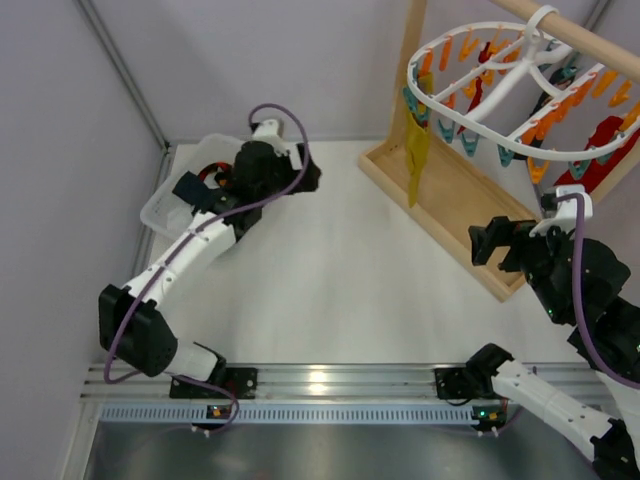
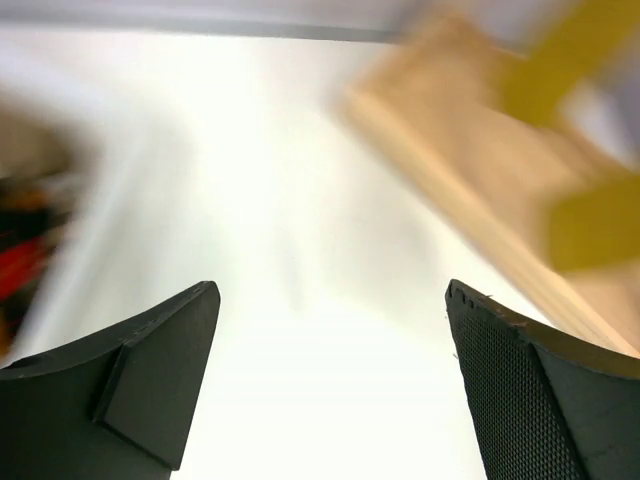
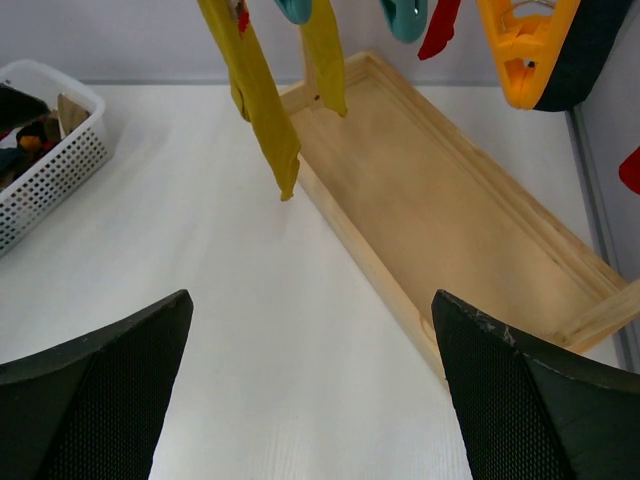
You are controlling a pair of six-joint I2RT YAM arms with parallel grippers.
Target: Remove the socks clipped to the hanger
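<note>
White tabletop point(image 1: 330, 290) lies open between your two arms. Your left arm point(image 1: 190, 245) stretches forward and right past the white basket point(image 1: 150, 212), with the left gripper point(image 2: 332, 300) jaws wide and empty. Your right arm point(image 1: 590, 290) folds at the right, and the right gripper point(image 3: 311, 296) is spread wide, empty, beside the wooden tray point(image 1: 450, 200). Above hangs the hanger point(image 1: 500, 135). Yellow socks point(image 1: 416, 150) dangle clipped at its left rim, and a red sock point(image 1: 600, 150) at its right.

The left arm point(image 1: 190, 250) reaches forward and right; its left gripper point(image 2: 330, 290) seems spread wide, though that view is blurred. The right gripper point(image 3: 310, 295) hangs raised, jaws wide apart.
</note>
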